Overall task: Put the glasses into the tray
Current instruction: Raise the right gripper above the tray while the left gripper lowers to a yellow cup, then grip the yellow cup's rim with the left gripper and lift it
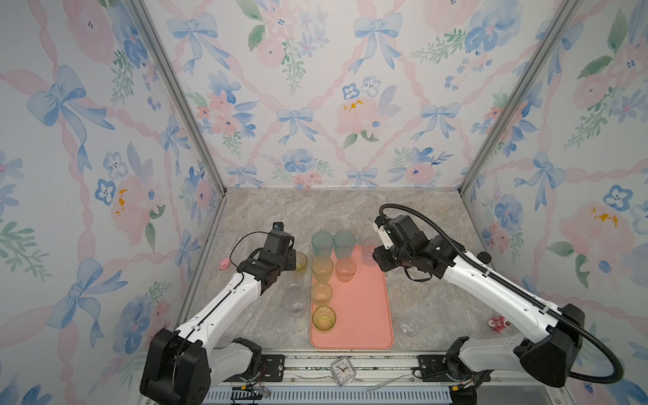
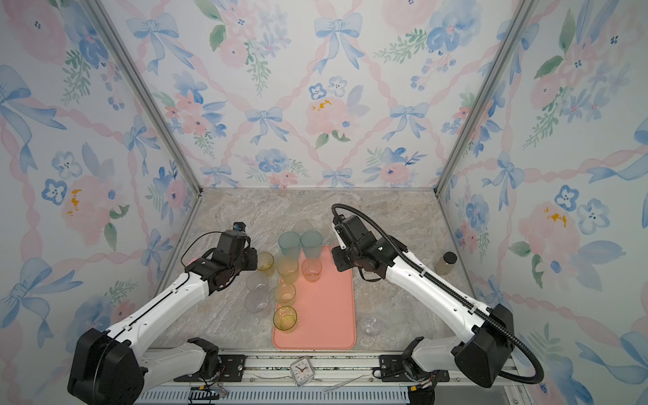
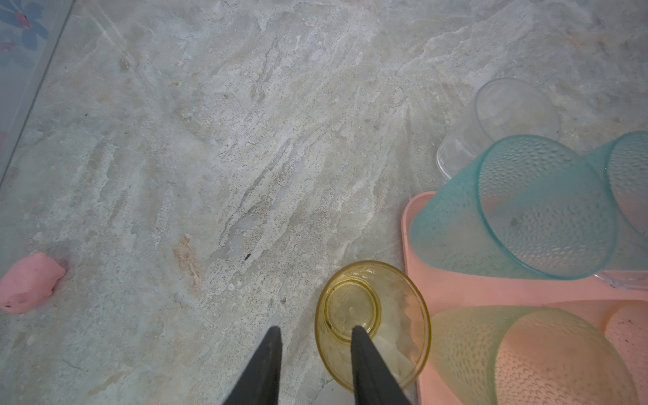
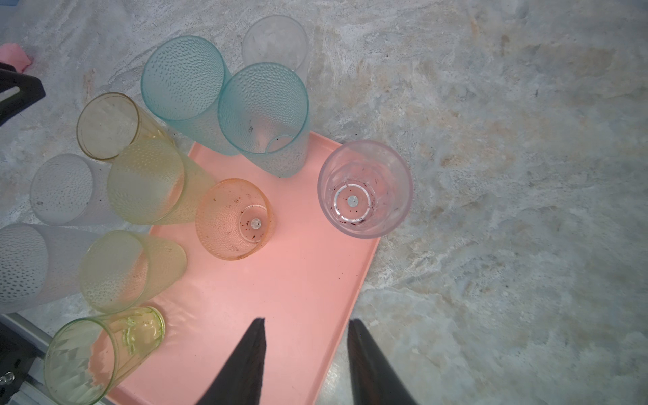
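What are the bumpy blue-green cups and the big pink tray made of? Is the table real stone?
The blue-green cups look like frosted, see-through plastic: tiny dimples cover their thin walls, and the tray shows through one. The pink tray looks like smooth, matte moulded plastic, with even colour and a low rim. The table looks like veined grey-beige stone, but it could be a printed pattern.

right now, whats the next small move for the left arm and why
Probably close the left gripper. Its fingers straddle the wall of the yellow glass, one inside, one outside, not yet pinching, and that glass stands on the table just outside the tray.
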Robot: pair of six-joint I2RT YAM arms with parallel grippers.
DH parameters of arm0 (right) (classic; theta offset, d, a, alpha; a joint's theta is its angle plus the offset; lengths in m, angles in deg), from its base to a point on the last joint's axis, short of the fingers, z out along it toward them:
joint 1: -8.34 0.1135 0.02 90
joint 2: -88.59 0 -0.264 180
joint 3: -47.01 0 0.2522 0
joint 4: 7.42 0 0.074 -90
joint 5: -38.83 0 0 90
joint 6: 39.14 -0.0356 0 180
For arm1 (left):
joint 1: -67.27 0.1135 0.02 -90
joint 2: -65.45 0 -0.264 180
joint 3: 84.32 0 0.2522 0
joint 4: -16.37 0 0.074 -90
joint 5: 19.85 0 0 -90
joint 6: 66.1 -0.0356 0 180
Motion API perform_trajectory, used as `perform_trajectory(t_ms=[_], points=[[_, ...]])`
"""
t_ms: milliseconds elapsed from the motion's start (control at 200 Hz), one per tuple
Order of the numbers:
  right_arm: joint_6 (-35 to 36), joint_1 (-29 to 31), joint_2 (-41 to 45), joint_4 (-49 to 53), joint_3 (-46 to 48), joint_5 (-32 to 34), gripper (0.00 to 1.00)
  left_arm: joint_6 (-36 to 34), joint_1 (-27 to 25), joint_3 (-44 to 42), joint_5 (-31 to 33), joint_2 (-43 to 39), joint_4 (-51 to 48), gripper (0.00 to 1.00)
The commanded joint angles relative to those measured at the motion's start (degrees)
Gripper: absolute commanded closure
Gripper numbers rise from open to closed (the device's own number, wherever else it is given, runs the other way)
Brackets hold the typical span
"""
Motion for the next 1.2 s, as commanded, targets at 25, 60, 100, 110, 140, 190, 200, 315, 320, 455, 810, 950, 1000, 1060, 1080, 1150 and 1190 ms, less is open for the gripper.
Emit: perform_trajectory(t_ms=[25, 60, 100, 110, 140, 190, 200, 315, 320, 455, 810, 950, 1000, 1060, 1080, 1150, 1190], points=[[-0.87, -0.45, 1.16, -0.01, 0.97, 0.22, 0.58, 0.72, 0.30, 1.07, -1.68, 1.13, -1.05, 0.65], [-0.84, -0.45, 1.33, 0.11, 0.97, 0.22, 0.58, 0.72, 0.29, 0.98, -1.81, 1.31, -1.14, 0.66], [-0.80, -0.43, 1.63, 0.36, 1.05, 0.35, 0.58, 0.74, 0.32, 0.90, -1.87, 1.48, -1.01, 0.66], [-0.86, -0.43, 1.72, 0.45, 1.06, 0.43, 0.58, 0.72, 0.26, 0.91, -1.89, 1.48, -1.02, 0.66], [-0.80, -0.47, 1.94, 0.69, 1.04, 0.57, 0.58, 0.72, 0.28, 0.81, -1.90, 1.57, -1.08, 0.66], [-0.90, -0.45, 2.42, 0.76, 1.27, 0.74, 0.58, 0.72, 0.30, 0.75, -1.86, 1.82, -1.04, 0.67], [-0.95, -0.48, 2.53, 0.82, 1.27, 0.75, 0.58, 0.72, 0.28, 0.72, -1.84, 1.88, -1.06, 0.68], [-1.28, -0.48, 3.29, 0.83, 1.85, 1.01, 0.58, 0.54, 0.46, 0.72, -1.72, 2.77, -1.07, 0.70], [-1.26, -0.45, 3.33, 0.79, 1.85, 1.01, 0.58, 0.54, 0.53, 0.71, -1.72, 2.83, -1.08, 0.70], [-1.45, -0.43, 3.78, 0.87, 2.13, 1.19, 0.58, 0.28, 1.33, 1.35, -2.97, 4.87, -1.09, 0.71], [-1.02, -0.66, 3.81, 0.65, 2.29, 1.12, 0.58, -0.42, 2.92, 2.20, -6.62, 7.45, -0.98, 0.73], [-0.80, -0.74, 3.39, 0.49, 2.05, 0.87, 0.58, -0.60, 3.19, 2.29, -7.02, 8.06, -1.00, 0.73], [-0.81, -0.69, 3.28, 0.41, 2.12, 0.84, 0.58, -0.77, 3.26, 2.38, -7.25, 8.41, -0.97, 0.74], [-0.71, -0.83, 3.28, 0.49, 2.03, 0.84, 0.58, -0.86, 3.40, 2.47, -7.45, 8.82, -1.03, 0.74], [-0.75, -0.81, 3.28, 0.52, 2.02, 0.84, 0.58, -0.91, 3.42, 2.51, -7.55, 8.93, -0.96, 0.75], [-0.67, -0.85, 3.24, 0.41, 1.95, 0.84, 0.58, -1.12, 3.42, 2.64, -7.61, 9.17, -1.09, 0.75], [-0.70, -0.84, 3.25, 0.47, 1.90, 0.84, 0.58, -1.22, 3.41, 2.73, -7.51, 9.35, -1.04, 0.75]])
